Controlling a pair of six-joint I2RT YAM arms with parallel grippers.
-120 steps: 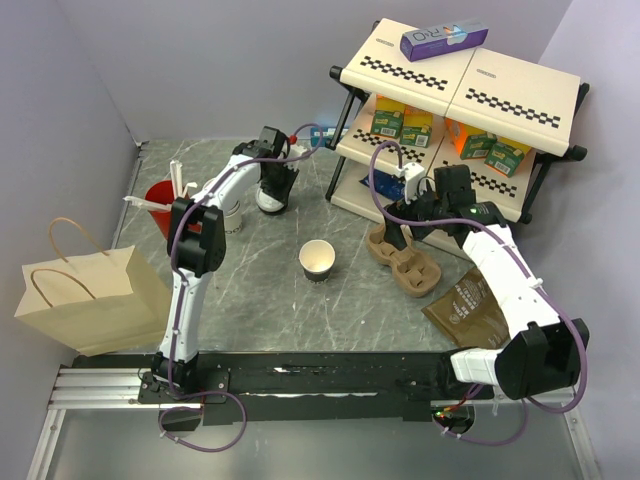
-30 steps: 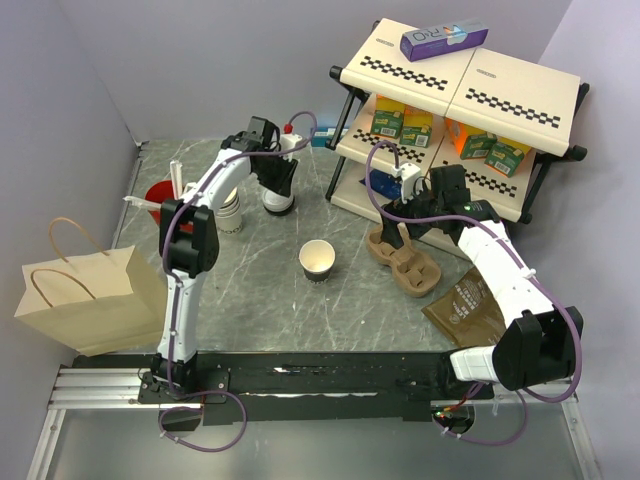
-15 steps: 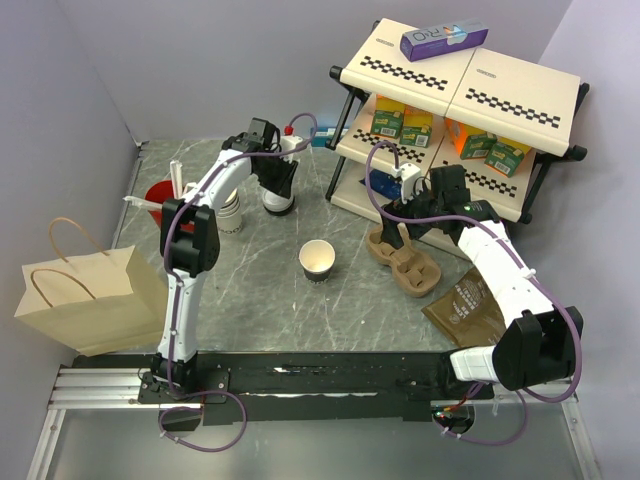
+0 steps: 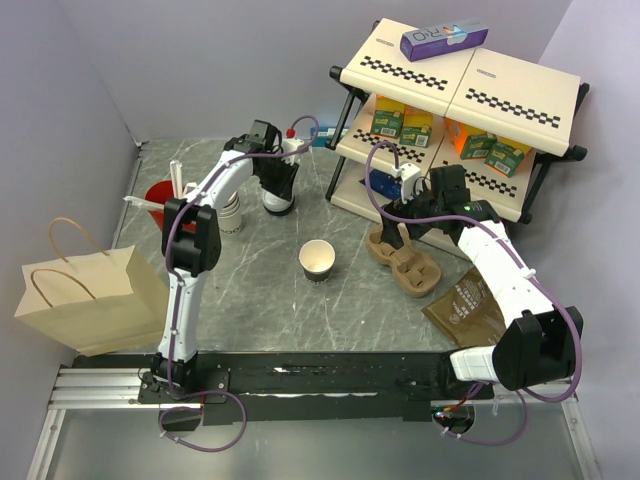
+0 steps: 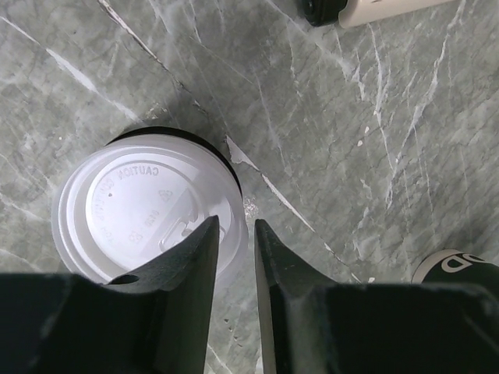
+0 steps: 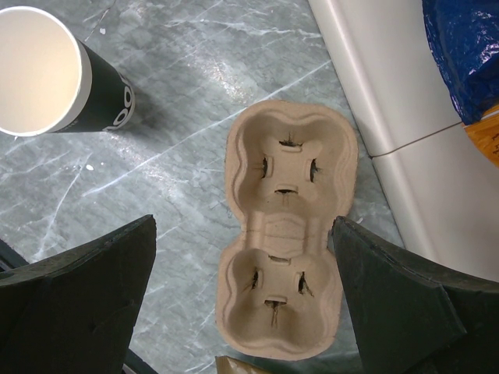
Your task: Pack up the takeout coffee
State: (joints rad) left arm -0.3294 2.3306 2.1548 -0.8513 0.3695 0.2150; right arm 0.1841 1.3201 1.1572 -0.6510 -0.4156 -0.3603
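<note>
Grey marble table (image 4: 260,290), shelf rack (image 4: 500,85) at the back. Nearest, L side: paper bag (image 4: 90,300). Mid: lidless dark cup (image 4: 317,259). R: pulp carrier (image 6: 284,226) w/ right gripper (image 6: 243,234) spread wide above it, nothing held. Farthest: takeout coffee (image 5: 140,206), upright on the table near the rack's foot. Left gripper (image 5: 231,234) sits over its lid edge, jaws a narrow slit.

Best approach, imo: open wider, centre on cup, drop below lid, squeeze body gently, keep it upright.

Cup body hidden under lid; can't tell if fingertips touch the rim.

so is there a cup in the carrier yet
No, both pockets of the carrier are empty in the right wrist view.
</note>
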